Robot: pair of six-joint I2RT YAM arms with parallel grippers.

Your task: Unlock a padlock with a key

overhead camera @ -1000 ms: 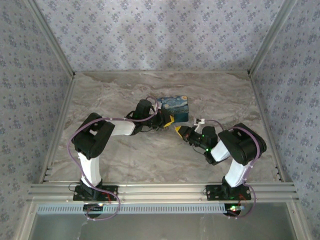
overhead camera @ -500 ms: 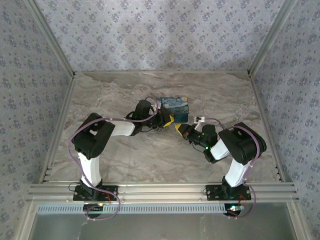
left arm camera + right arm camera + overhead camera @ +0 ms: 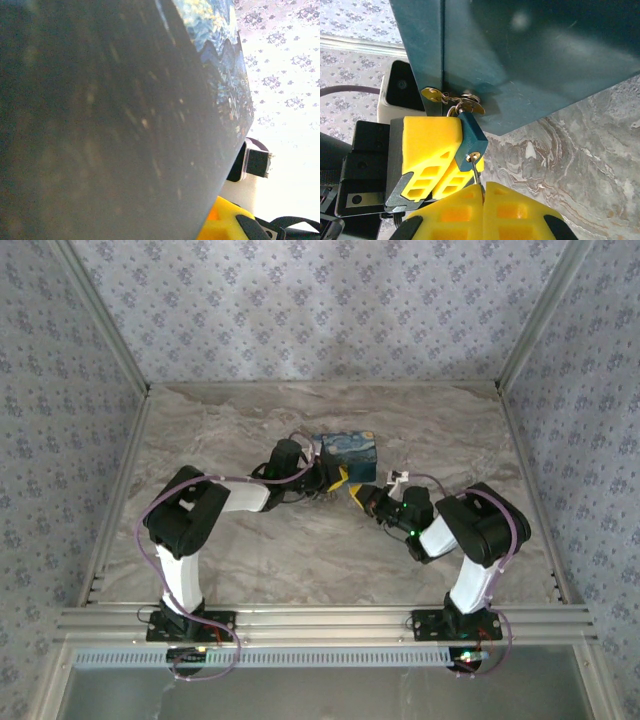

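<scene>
The step in hand seems to be seating and turning the key (image 3: pixel 477 174). To do it well, the right gripper (image 3: pixel 483 190), clenched on the key's head at the bottom centre of the right wrist view, should push along the blade's own line and then roll about that line only; a sideways force could bend the thin blade or drag the padlock (image 3: pixel 469 140). The left gripper (image 3: pixel 453 159), clamped on the padlock body at centre left, must resist the twist. The padlock hangs by its shackle from the brass hasp (image 3: pixel 451 96) under the dark box (image 3: pixel 530 60), a little left of the frame's centre; its long axis runs steeply from upper left to lower right; the keyhole face points down toward the right gripper; the key's tip is at the keyhole, but how deep cannot be told.
</scene>
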